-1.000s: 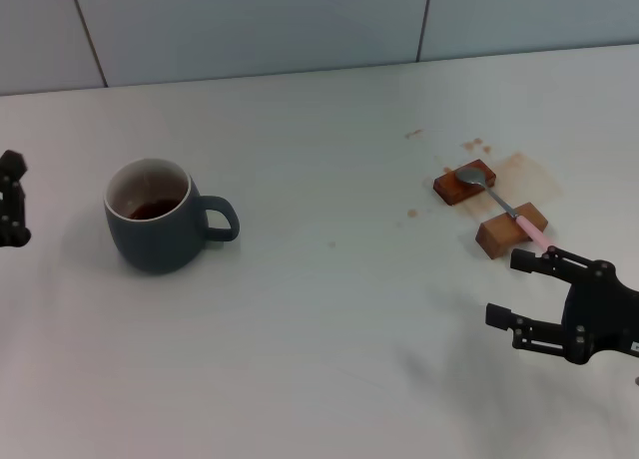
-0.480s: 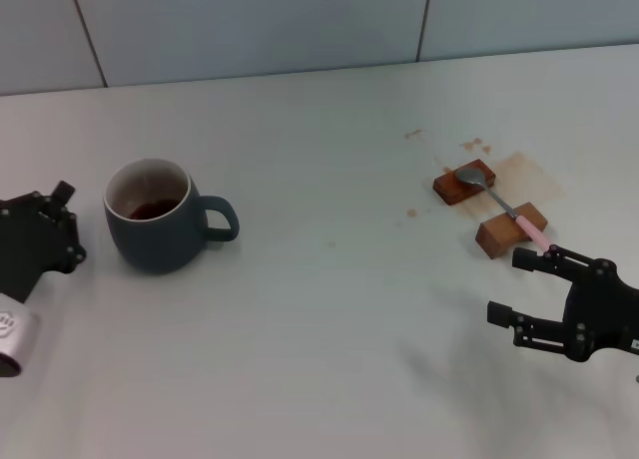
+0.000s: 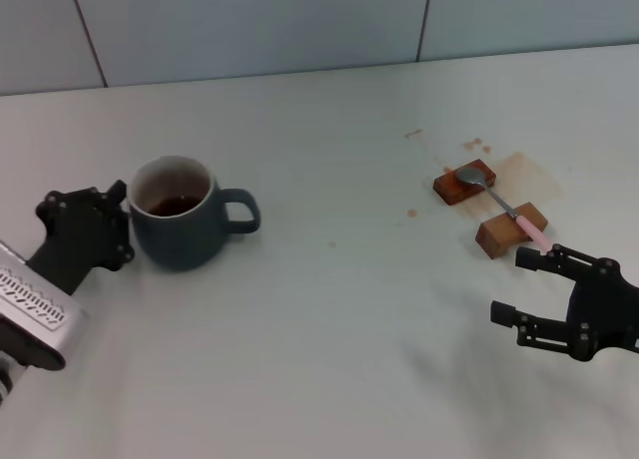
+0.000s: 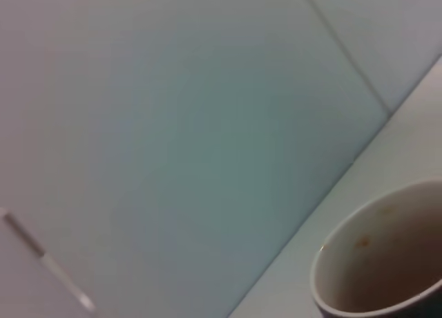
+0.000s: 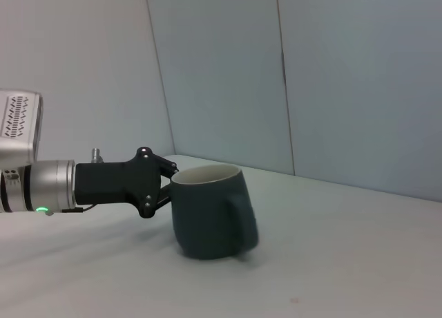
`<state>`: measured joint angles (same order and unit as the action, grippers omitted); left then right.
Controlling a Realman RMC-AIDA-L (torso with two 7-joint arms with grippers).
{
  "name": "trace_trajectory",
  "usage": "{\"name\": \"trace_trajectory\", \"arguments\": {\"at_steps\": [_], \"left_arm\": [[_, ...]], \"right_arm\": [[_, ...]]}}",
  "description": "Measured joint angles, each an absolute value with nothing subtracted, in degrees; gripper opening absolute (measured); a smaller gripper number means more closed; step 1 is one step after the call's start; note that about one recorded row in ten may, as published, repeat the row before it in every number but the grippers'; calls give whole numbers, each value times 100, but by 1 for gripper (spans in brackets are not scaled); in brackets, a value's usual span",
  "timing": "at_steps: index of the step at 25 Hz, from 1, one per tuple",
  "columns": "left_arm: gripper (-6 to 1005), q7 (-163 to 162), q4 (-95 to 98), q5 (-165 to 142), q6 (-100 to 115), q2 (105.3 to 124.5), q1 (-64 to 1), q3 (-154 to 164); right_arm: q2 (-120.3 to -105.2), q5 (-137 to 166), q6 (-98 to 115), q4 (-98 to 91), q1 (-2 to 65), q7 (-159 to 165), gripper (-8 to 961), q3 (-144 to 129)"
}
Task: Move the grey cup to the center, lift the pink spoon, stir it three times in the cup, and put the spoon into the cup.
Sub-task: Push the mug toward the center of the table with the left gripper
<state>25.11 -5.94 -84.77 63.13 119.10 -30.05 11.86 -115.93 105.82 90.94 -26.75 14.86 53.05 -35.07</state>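
Observation:
The grey cup (image 3: 188,225) stands on the table at the left, handle pointing right, dark liquid inside; it also shows in the right wrist view (image 5: 210,211) and its rim in the left wrist view (image 4: 376,263). My left gripper (image 3: 122,225) is shut and pressed against the cup's left side, also seen from the right wrist (image 5: 169,183). The pink spoon (image 3: 504,205) lies across two wooden blocks at the right, bowl on the far block. My right gripper (image 3: 527,286) is open and empty, just in front of the spoon's pink handle end.
Two brown wooden blocks (image 3: 464,185) (image 3: 511,229) hold the spoon. Brown spill stains (image 3: 524,170) mark the table around them. A tiled wall (image 3: 250,25) runs along the back of the table.
My left arm has come in from the left edge, reached the cup and pushed it a little to the right. The right gripper and the spoon have stayed put.

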Motion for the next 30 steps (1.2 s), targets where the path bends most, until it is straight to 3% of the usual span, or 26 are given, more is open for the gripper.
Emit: {"name": "trace_trajectory", "arguments": {"at_steps": [18,30], "left_arm": [[-2,2527,-1863,-8622,6213,11917,-3712,1283],[-2,2243,-2254,-8624,6164,11918,-3751,1035]], "right_arm": [[-11574,10582,9097,-2707,1485,5299,816,-3507],[-11577,10582,9095,-2673,1496,5299,816,-3506]]}}
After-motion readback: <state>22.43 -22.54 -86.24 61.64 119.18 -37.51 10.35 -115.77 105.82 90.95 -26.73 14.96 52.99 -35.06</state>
